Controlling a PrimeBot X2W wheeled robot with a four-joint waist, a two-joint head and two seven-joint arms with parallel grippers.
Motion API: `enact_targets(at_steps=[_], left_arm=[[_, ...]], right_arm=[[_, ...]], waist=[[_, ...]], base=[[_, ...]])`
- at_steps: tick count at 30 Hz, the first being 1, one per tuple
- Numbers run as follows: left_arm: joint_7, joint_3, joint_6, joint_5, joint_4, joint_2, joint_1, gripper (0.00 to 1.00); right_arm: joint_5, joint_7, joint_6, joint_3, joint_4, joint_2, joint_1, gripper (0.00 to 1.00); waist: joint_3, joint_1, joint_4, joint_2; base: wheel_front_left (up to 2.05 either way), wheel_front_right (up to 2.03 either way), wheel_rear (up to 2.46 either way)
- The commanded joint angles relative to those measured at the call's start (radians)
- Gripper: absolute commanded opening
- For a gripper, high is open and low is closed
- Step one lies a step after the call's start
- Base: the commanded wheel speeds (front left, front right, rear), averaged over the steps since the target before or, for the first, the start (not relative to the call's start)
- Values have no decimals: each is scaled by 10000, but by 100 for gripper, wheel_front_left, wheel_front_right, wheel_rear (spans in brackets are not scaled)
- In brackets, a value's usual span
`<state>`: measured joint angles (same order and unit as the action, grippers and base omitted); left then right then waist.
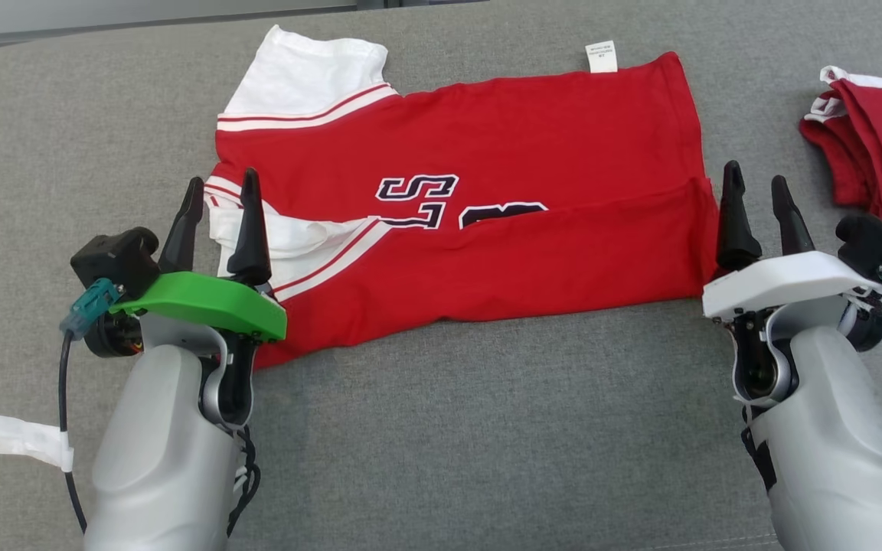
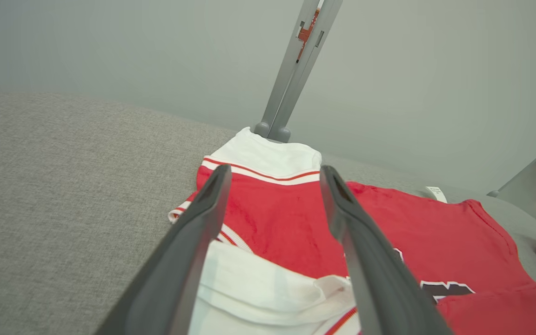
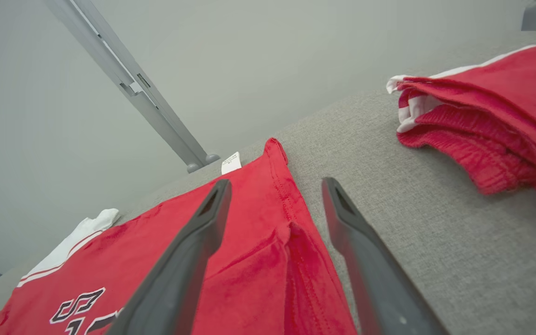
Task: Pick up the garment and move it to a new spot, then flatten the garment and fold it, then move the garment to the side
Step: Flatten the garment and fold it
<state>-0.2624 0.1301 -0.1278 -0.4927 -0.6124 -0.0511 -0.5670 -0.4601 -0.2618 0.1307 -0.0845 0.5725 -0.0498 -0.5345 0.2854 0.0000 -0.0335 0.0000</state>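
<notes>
Nearest, two pale forearms rise from the bottom of the head view, the left one capped in green, the right in white. A strip of white tape (image 1: 8, 441) wraps the cable beside the left arm.

The left hand (image 1: 222, 180) is open, its two dark fingers spread with nothing between them. It hovers over the near white sleeve (image 1: 288, 233) of the garment (image 1: 487, 130). The right hand (image 1: 755, 173) is open too and holds nothing. Its fingers straddle the garment's near right corner, one over red cloth and one over the bare tabletop (image 1: 487, 428), which is covered in grey fabric.

The garment is a red jersey with white sleeves trimmed in red stripes. It lies flat across the middle of the tabletop, sleeves to the left. Its near edge is folded up over the front in a long red flap (image 1: 533, 260).

That flap covers the lower part of the dark, white-outlined lettering (image 1: 426, 200). An "S" shape shows above the fold, and the rest cannot be read.

Farther back lies the second white sleeve (image 1: 303, 76). A small white care tag (image 1: 602, 57) sticks out from the far edge, its print too small to read.

At the far right, well apart, sits a pile of folded red-and-white clothes (image 1: 881, 138). Behind the tabletop, the left wrist view shows a grey metal strut (image 2: 296, 70) against a plain wall.
</notes>
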Motion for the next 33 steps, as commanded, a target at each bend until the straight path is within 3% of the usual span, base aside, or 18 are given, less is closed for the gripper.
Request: enact_targets(at_steps=[1, 9, 15, 22, 33], left_arm=[[-29, 86, -38, -86, 88, -49, 200, 100], [102, 499, -31, -593, 369, -689, 1190, 100], [963, 596, 225, -675, 591, -1089, 2219, 100], [2588, 840, 576, -963, 838, -1163, 3052, 100], [3751, 1009, 1072, -1066, 1044, -1182, 3164, 100]], right_arm=[[324, -37, -1, -76, -222, -20, 297, 100], [1474, -33, -1, -413, -1340, -21, 1539, 100], [1688, 15, -1, -458, -1732, -21, 2366, 100], [1641, 312, -1, -345, -2048, -22, 2847, 100], [1600, 581, -1, -228, -2410, -22, 2852, 100]], waist=[[-128, 0, 73, 0], [-704, 0, 369, 0], [-1110, 0, 482, 0], [-1201, 0, 384, 0], [-948, 0, 27, 0]], base=[[0, 0, 0], [0, 0, 0], [0, 0, 0], [0, 0, 0], [0, 0, 0]])
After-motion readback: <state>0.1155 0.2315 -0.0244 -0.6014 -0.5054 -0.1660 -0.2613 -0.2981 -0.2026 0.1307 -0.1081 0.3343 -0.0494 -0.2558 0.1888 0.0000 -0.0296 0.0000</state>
